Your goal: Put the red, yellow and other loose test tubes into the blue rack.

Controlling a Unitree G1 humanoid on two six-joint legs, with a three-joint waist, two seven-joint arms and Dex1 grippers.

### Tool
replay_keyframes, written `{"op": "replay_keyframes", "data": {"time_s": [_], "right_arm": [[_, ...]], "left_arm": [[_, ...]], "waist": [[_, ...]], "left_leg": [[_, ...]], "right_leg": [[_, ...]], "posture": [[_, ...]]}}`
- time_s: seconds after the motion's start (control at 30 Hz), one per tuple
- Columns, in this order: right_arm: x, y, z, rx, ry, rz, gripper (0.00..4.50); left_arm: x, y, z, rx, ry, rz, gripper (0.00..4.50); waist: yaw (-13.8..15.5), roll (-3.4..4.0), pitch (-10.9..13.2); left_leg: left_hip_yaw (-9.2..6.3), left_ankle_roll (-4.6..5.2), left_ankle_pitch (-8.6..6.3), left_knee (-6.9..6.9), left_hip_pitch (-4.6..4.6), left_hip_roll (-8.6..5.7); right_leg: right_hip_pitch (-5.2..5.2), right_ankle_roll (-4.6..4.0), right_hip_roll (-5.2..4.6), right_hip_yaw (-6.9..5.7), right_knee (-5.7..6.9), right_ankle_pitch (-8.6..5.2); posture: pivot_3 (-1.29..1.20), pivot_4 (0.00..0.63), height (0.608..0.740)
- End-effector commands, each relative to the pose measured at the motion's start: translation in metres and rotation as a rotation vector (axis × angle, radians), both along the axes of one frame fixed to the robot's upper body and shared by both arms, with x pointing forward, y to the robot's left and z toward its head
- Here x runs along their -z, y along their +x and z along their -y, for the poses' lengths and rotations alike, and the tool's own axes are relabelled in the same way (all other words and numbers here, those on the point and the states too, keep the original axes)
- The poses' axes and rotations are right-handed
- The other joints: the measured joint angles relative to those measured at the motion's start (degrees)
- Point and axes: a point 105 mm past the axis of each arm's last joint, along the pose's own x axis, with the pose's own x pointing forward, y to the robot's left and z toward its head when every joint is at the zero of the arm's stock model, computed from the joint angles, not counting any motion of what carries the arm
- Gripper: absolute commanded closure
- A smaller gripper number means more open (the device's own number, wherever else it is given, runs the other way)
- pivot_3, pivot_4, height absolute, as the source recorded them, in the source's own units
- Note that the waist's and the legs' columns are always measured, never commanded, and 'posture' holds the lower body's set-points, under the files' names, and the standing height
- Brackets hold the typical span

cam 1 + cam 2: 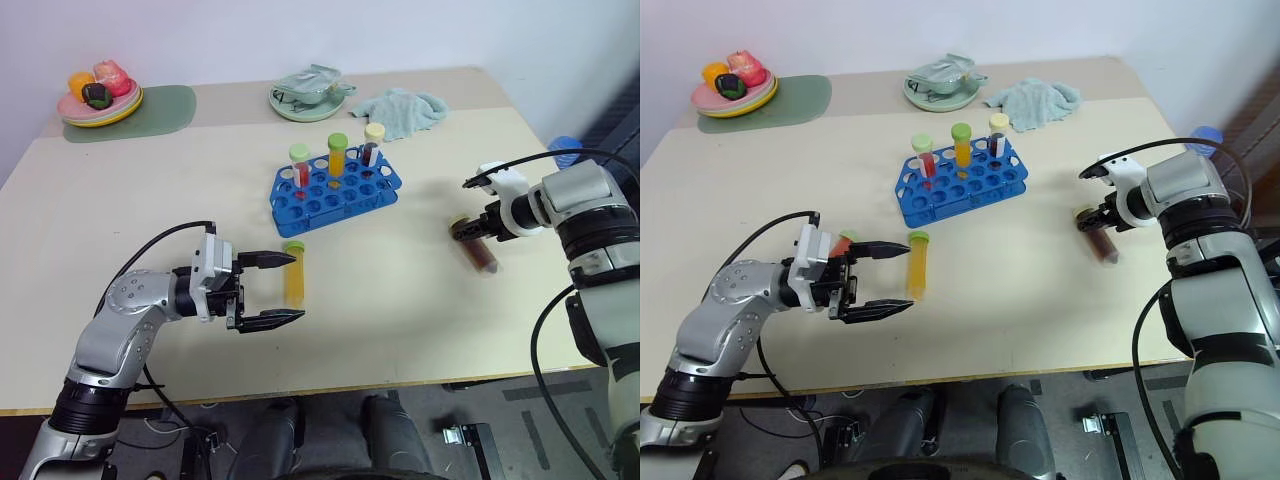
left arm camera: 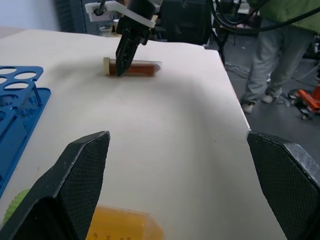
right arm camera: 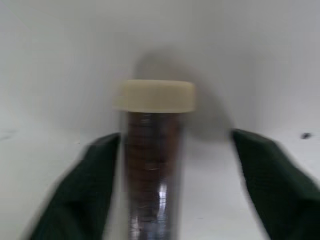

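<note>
The blue rack [image 1: 345, 195] stands mid-table with three capped tubes upright in its back row: a red one [image 1: 300, 168], a yellow one [image 1: 338, 155] and a dark one [image 1: 371, 148]. A loose yellow tube [image 1: 294, 282] with a green cap lies in front of the rack, on the table below the fingertips of my open left gripper [image 1: 298, 288]. To the right lies a brown tube [image 1: 480, 250] with a cream cap. My right gripper [image 3: 172, 165] points down over it near the cap, one finger against its side and the other apart. Something orange-red [image 1: 844, 242] peeks out behind the left gripper.
A plate of toy food [image 1: 100, 95] sits on a green mat [image 1: 165, 108] at the back left. A pale green dish [image 1: 310, 95] and a teal cloth [image 1: 405, 110] lie behind the rack. A person [image 2: 280, 55] stands beyond the table's right edge.
</note>
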Motion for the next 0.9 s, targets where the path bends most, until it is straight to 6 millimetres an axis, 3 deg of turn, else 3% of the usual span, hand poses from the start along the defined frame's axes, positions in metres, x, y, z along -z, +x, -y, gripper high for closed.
{"op": "replay_keyframes", "data": {"time_s": [0.03,0.23,0.3,0.43,0.57,0.7,0.9], "right_arm": [[-0.004,0.005,-0.009,-0.029,0.027,0.016,2.88],[-0.011,0.007,-0.024,-0.072,0.076,0.048,2.88],[-0.030,0.007,-0.042,-0.141,0.164,0.114,2.88],[-0.087,0.004,-0.093,-0.326,0.481,0.383,2.88],[-0.119,0.002,-0.117,-0.385,0.727,0.637,2.88],[-0.126,-0.003,-0.129,-0.455,0.895,0.904,2.88],[-0.103,0.023,-0.129,-0.306,0.839,1.124,2.88]], "left_arm": [[-0.009,-0.003,-0.001,-0.001,-0.009,0.031,0.00],[-0.010,-0.004,-0.003,-0.008,-0.009,0.031,0.00],[-0.011,-0.004,-0.004,-0.015,-0.010,0.030,0.00],[-0.011,-0.004,-0.005,-0.028,-0.015,0.024,0.00],[-0.012,-0.004,-0.006,-0.040,-0.021,0.021,0.00],[-0.015,-0.002,-0.008,-0.053,-0.020,0.023,0.00],[-0.019,-0.001,-0.010,-0.074,-0.030,0.025,0.00]], "waist": [[-0.1,0.00,0.0],[-0.2,0.00,0.0],[-0.2,0.03,0.0],[-0.2,0.09,0.0],[0.4,-0.01,0.0],[0.4,-0.06,-0.1],[-0.3,-0.01,-0.1]], "left_leg": [[0.00,0.00,0.00,0.00,0.00,0.00],[0.00,-0.02,0.01,0.01,0.01,0.01],[0.01,-0.02,0.01,0.00,0.00,0.01],[0.04,-0.03,0.02,-0.03,-0.07,0.01],[0.01,-0.03,0.02,0.03,-0.07,0.00],[-0.07,-0.02,0.02,0.11,-0.06,-0.04],[-0.01,-0.08,0.05,0.04,-0.06,-0.02]], "right_leg": [[0.00,0.00,0.00,0.00,0.00,0.00],[0.00,0.00,0.01,0.00,0.02,0.00],[-0.05,0.00,0.01,0.01,0.04,0.00],[-0.21,0.00,0.00,0.03,0.12,0.00],[-0.16,0.00,-0.01,0.02,0.13,0.01],[-0.01,0.04,-0.02,-0.03,0.08,0.04],[-0.18,0.04,-0.01,-0.01,0.22,0.05]], "posture": [[0.00,0.150,0.740],[0.00,0.150,0.740],[0.00,0.150,0.740],[0.00,0.150,0.740],[0.00,0.150,0.740],[0.00,0.150,0.740],[0.00,0.150,0.740]]}}
